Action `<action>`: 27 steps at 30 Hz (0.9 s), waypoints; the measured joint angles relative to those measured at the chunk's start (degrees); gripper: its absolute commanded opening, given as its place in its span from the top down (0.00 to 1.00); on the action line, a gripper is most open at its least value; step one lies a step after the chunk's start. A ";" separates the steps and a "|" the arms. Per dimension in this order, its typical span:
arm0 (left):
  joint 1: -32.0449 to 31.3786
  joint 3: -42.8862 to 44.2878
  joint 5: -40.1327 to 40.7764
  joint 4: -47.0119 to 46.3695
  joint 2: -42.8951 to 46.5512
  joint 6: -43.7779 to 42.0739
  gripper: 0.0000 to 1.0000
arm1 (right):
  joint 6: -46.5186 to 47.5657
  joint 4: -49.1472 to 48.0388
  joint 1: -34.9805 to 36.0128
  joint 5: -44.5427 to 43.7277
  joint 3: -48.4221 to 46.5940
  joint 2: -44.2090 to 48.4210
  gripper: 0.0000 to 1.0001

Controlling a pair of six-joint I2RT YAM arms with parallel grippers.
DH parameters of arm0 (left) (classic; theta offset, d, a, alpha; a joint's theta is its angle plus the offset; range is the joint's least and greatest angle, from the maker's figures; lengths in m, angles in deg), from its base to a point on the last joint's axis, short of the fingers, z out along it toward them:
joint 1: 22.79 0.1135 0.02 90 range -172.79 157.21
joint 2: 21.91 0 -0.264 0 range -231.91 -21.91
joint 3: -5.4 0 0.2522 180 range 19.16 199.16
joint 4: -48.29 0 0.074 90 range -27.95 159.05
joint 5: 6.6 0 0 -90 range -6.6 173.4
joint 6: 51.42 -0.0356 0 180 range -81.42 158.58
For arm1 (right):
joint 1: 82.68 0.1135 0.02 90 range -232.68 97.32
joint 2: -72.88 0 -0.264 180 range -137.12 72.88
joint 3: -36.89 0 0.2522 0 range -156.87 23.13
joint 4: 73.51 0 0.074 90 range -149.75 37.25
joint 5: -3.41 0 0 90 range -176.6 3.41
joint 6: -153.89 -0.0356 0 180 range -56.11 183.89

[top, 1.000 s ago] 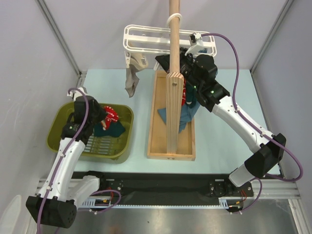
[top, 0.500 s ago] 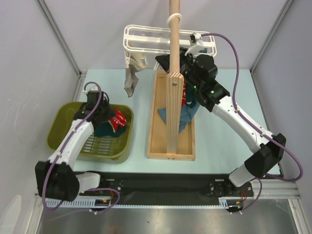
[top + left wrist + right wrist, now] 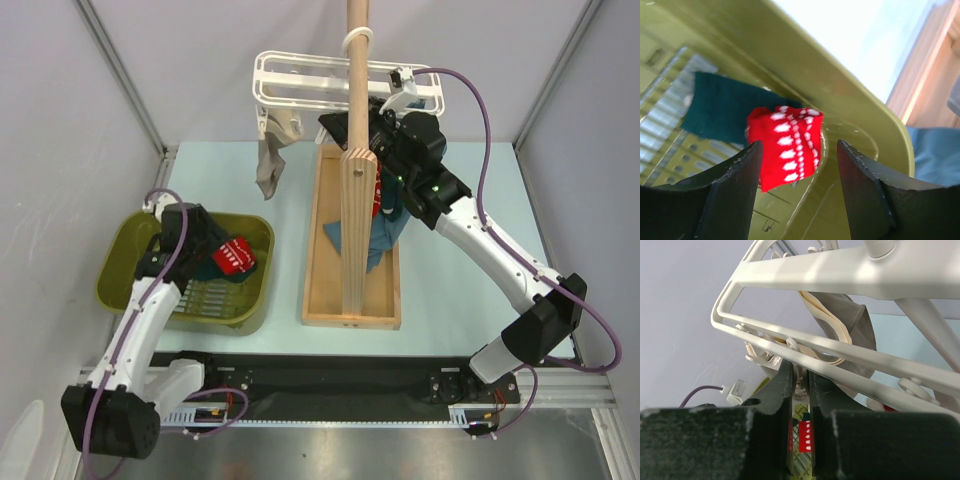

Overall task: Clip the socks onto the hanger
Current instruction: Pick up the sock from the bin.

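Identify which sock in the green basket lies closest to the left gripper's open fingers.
The red sock with white pattern: it shows in the open gap of the left gripper, while the plain teal sock lies off to the side.

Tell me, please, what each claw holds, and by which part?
Left claw is open, holding nothing, the red sock lying free. Right claw is shut on a clip peg under the hanger.

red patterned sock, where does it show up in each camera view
top external: red patterned sock at the right end of the olive basket, lower left.
left wrist: mid-frame, against the teal sock.
right wrist: probably the small red-white patch, low inside the right gripper.
shared landmark: the olive basket.
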 measured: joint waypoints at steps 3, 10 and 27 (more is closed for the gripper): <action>1.11 -1.77 1.53 1.29 2.86 2.58 0.34 | 0.04 0.00 0.00 0.00 0.00 0.00 1.00; 7.96 -5.35 -1.86 3.02 -0.57 7.98 0.36 | 0.04 0.00 0.00 0.04 0.00 0.00 1.00; 10.16 -6.99 -2.73 -1.03 -4.52 8.63 1.00 | 0.07 0.00 -0.46 0.72 0.07 0.11 1.00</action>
